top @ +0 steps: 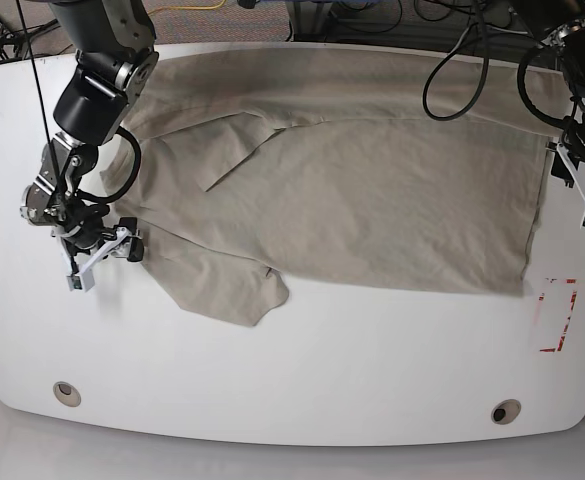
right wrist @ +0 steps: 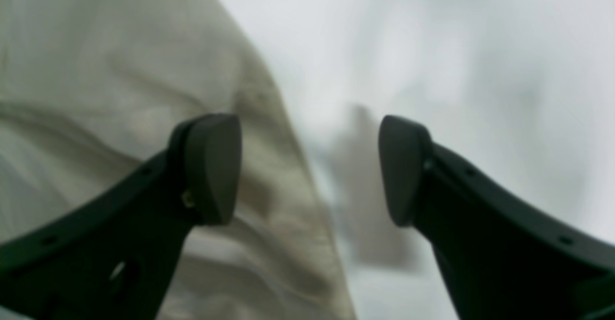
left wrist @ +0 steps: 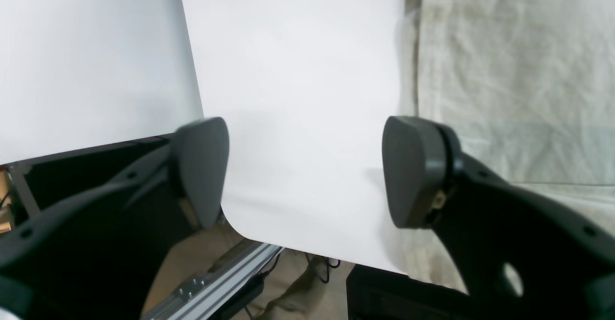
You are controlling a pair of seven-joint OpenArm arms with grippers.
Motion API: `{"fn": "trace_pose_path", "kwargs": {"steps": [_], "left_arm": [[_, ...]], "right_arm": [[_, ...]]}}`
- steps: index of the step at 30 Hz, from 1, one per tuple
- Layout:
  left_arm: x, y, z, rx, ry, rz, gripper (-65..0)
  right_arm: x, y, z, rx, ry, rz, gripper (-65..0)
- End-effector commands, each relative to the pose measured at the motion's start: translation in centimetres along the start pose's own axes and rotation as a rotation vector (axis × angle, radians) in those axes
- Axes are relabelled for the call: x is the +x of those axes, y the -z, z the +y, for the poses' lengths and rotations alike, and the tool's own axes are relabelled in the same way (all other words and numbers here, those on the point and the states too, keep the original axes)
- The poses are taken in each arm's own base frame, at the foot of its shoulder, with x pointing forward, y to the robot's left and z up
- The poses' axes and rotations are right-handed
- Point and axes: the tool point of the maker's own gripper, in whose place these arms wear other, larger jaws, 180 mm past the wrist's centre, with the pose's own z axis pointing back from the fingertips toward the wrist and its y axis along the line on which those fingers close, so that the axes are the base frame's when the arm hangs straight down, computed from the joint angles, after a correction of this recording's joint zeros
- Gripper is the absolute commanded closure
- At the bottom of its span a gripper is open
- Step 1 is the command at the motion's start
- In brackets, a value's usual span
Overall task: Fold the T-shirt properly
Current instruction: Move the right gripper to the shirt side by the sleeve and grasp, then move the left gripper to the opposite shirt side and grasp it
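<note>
Currently the T-shirt [top: 372, 200] lies spread and wrinkled on the white table [top: 292, 370]. Left gripper [left wrist: 305, 171] and right gripper [right wrist: 310, 168] both gape wide, empty, at opposite edges. Fabric looks light and limp; best pinched at hem or sleeve edge.

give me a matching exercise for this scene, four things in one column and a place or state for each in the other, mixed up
Things:
1. T-shirt
2. left end effector
3. right end effector
4. red outline mark

Places or states:
A. open, over the shirt's edge beside a sleeve
B. spread flat on the white table, unfolded
C. on bare table just past the shirt's hem corner
D. open, above bare table next to the hem

Pairs: 1-B, 2-D, 3-A, 4-C
</note>
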Motion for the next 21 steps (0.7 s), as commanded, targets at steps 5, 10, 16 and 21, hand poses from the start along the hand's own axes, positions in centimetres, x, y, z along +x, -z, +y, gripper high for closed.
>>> {"fn": "trace_pose_path", "kwargs": {"steps": [5, 10, 16, 21], "left_arm": [[1.3, -0.5, 1.1, 0.032, -0.003, -0.042, -46.4], [2.9, -0.5, 1.3, 0.036, -0.001, -0.076, -46.4], [4.4, -0.4, 1.8, 0.039, -0.016, -0.105, -46.4], [5.6, 0.6, 1.3, 0.007, -0.013, -0.113, -46.4]], "right_arm": [[2.1, 0.8, 2.8, 0.061, -0.046, -0.081, -43.0], [1.8, 1.5, 4.3, 0.087, -0.041, -0.075, -43.0], [1.8, 1.7, 4.8, 0.097, -0.037, -0.081, -39.2], [2.3, 1.7, 4.9, 0.100, -0.034, -0.115, -30.9]]}}
